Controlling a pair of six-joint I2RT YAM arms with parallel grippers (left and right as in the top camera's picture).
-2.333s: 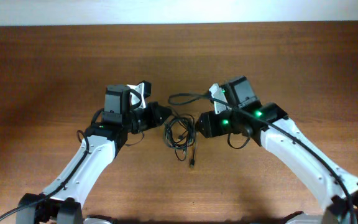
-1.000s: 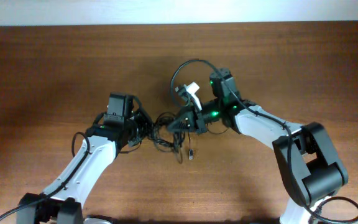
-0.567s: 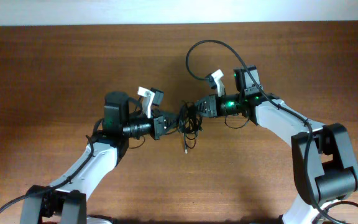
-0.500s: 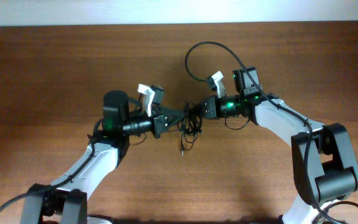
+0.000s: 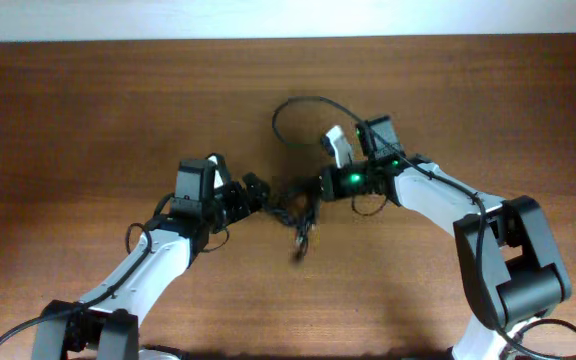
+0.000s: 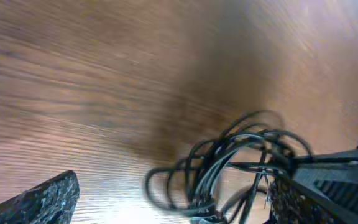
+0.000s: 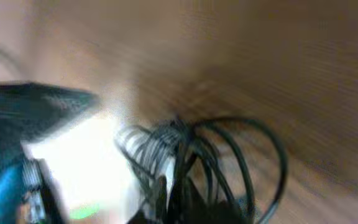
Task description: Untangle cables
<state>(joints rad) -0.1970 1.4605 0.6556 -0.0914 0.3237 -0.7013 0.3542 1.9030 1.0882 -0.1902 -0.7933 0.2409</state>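
The cables (image 5: pixel 290 206) are a small knot of thin black cords hanging between the two grippers at mid-table, with a blurred plug end (image 5: pixel 298 248) dangling below. My right gripper (image 5: pixel 313 190) is shut on the knot's right side; in the right wrist view the cables (image 7: pixel 229 155) fan out from the closed fingertips of the right gripper (image 7: pixel 173 202). My left gripper (image 5: pixel 258 196) stands open just left of the knot. In the left wrist view its fingers (image 6: pixel 39 200) are spread wide, with the cables (image 6: pixel 229 165) loose between them and the left gripper (image 6: pixel 179 208) touching none that I can see.
A thicker black cable (image 5: pixel 293 104) attached to the right arm arcs over the table behind the right wrist. The wooden table (image 5: pixel 88 120) stretches bare to the left and far side. The white wall edge runs along the top.
The left gripper has opened and let go of the knot, drawing back slightly. The right gripper, now shut on the knot, has swung left and nearer; the plug end swings.
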